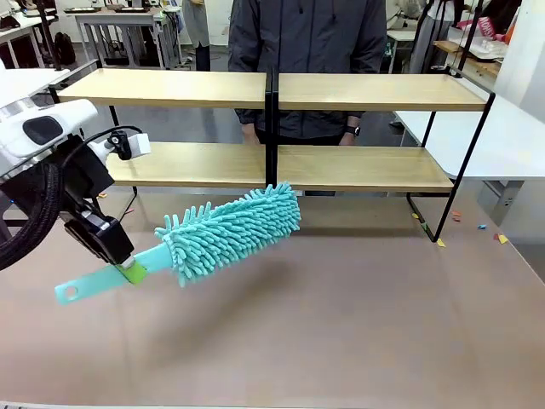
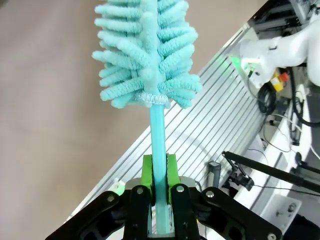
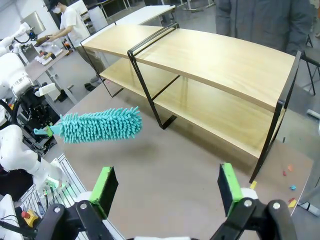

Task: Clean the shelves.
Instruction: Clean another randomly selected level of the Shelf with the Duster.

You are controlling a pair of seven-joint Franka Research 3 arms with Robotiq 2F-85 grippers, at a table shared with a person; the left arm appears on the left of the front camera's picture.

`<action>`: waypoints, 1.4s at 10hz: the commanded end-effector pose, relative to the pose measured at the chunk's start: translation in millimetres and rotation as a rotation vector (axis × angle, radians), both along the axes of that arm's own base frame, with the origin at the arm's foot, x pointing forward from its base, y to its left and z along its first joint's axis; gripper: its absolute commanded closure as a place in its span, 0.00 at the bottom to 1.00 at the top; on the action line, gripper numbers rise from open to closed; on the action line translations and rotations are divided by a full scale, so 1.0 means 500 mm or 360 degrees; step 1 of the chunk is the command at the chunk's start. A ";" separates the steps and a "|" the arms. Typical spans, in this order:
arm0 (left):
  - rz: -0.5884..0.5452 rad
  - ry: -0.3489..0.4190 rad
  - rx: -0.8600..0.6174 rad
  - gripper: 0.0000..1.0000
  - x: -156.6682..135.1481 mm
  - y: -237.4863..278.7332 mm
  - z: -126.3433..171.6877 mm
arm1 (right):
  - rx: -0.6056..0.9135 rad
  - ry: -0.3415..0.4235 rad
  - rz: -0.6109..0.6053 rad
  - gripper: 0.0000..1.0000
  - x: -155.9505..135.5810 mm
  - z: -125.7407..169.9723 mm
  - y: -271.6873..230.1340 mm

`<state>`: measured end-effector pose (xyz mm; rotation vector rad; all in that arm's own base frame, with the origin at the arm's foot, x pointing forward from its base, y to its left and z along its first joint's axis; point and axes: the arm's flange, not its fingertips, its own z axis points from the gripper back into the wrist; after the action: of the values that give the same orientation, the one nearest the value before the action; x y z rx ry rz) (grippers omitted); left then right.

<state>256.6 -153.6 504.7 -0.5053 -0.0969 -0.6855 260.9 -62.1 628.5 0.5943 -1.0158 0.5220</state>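
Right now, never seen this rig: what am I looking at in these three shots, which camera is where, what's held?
It is a two-armed robot at a brown table, with a person standing at the far side. The front view comes from a fixed camera between the arms, looking across at that person. The other two views come from cameras on each wrist, looking along that arm's own fingers.

On the table stand the shelves: two tiers of light wooden boards in a thin black frame, joined at a centre post.

The left gripper is shut on the flat handle of a teal duster, holding its fluffy head in the air in front of the lower boards, clear of the table. The right gripper is open and holds nothing, looking at the scene from the side.
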 end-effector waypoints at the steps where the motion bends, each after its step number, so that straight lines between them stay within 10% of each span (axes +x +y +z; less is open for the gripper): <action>1: -0.0065 -0.0003 0.0011 0.87 -0.012 -0.021 -0.002 | 0.0001 0.0001 0.0002 0.00 0.001 -0.001 0.001; 5: -0.0239 -0.0009 -0.0024 0.87 0.008 0.009 0.014 | 0.0001 0.0001 0.0002 0.00 0.001 -0.001 0.001; 9: -0.0085 -0.0050 -0.0114 0.87 -0.019 0.308 0.051 | 0.0001 0.0001 0.0002 0.00 0.001 -0.001 0.001; 14: -0.0472 0.0243 -0.0744 0.87 -0.035 0.591 0.052 | 0.0001 0.0001 0.0002 0.00 0.001 -0.001 0.001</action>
<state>218.9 130.7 524.0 -0.9557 -0.0872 -0.8502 260.8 -62.1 628.6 0.5944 -1.0158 0.5222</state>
